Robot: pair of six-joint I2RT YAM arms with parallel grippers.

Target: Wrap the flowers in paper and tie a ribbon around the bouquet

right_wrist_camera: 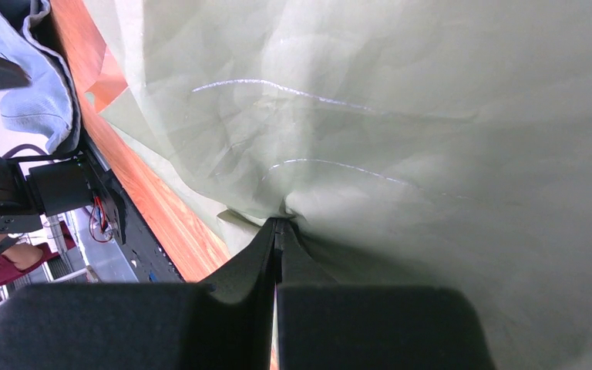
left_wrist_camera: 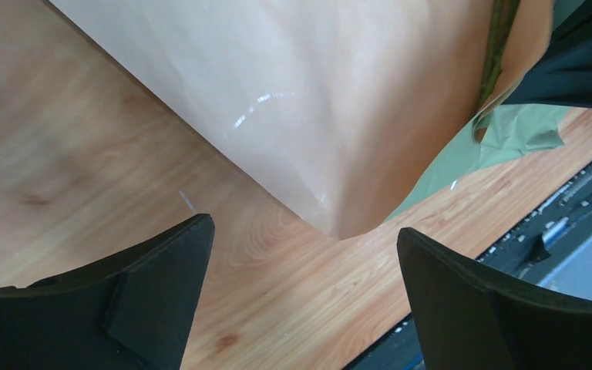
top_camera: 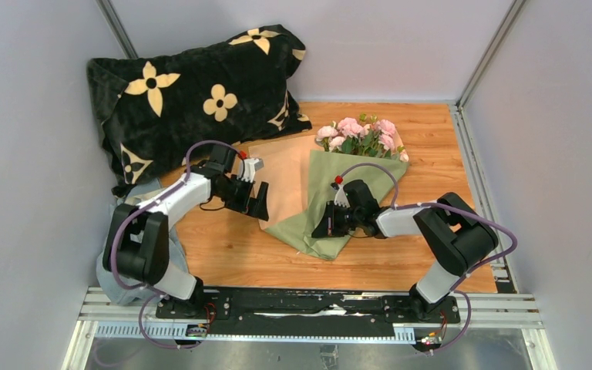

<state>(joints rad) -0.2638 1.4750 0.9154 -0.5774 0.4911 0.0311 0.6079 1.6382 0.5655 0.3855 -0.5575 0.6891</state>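
**While the right arm pinches the green sheet, the left stands ready**

As you look from the left of the overhead view, a black pillow (top_camera: pixel 193 92) with tan flower prints fills the upper left, and a pale blue-grey cloth (top_camera: pixel 106 281) is bunched by the left arm's base. Left of centre, the left gripper (top_camera: pixel 260 202) has its jaws spread wide with nothing between them. Its wrist view shows it poised just off the lower corner of the tan sheet (left_wrist_camera: pixel 308 100), over bare wooden table (left_wrist_camera: pixel 85 169).

At centre the tan sheet lies flat, partly under the olive-green sheet (top_camera: pixel 320 173), which is folded over the stems. The right gripper (top_camera: pixel 322 227) is closed on a pleat of the green sheet, which puckers around its tips in the wrist view. Above and right of centre, the flowers (top_camera: pixel 358 135) poke out of the top of the wrap. No ribbon shows.

Both sheets look thin, light and quick to crease or slide on smooth wood. I'd judge an edge or corner the best place to grip. The blooms look fragile, so any squeeze belongs lower down, around the stems.
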